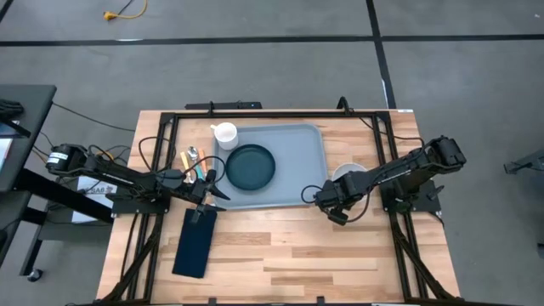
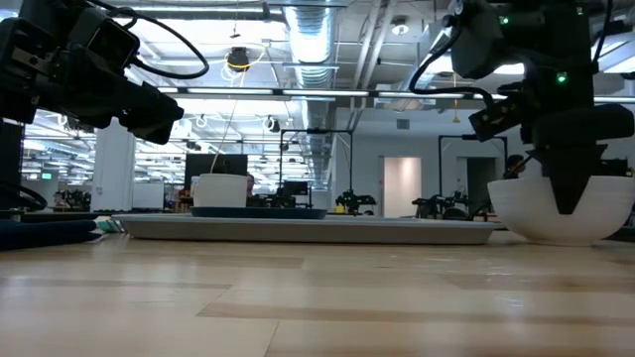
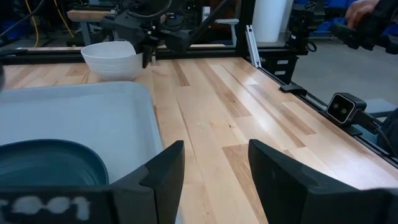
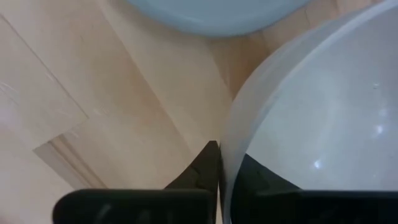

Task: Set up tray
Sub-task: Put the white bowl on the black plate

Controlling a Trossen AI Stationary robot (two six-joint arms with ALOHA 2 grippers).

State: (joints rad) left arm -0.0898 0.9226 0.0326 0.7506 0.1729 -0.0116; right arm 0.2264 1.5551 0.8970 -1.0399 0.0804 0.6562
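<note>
The grey-blue tray [image 1: 293, 174] lies flat in the middle of the table. A dark teal plate [image 1: 251, 166] and a white cup [image 1: 225, 134] sit on it. A white bowl [image 1: 348, 174] rests on the wood just off the tray's right edge. My right gripper [image 4: 221, 171] points down at the bowl's near side and is shut on its rim. My left gripper [image 3: 214, 180] hangs open over the tray's near left corner, with nothing between its fingers. My right gripper pinches the bowl's rim [image 4: 222, 149] on its near side, one finger inside the bowl and one outside [image 2: 568, 193]. The fingers come from above, pointing down. The bowl [image 2: 561, 213] stands upright with its base on the table.
A dark navy folded napkin [image 1: 195, 242] lies on the wood near the left front. Cutlery [image 1: 194, 160] lies left of the tray. A black frame [image 1: 280, 110] runs around the table, with a small camera [image 3: 342, 107] on its rail. Bare wood shows along the near edge [image 1: 323, 263].
</note>
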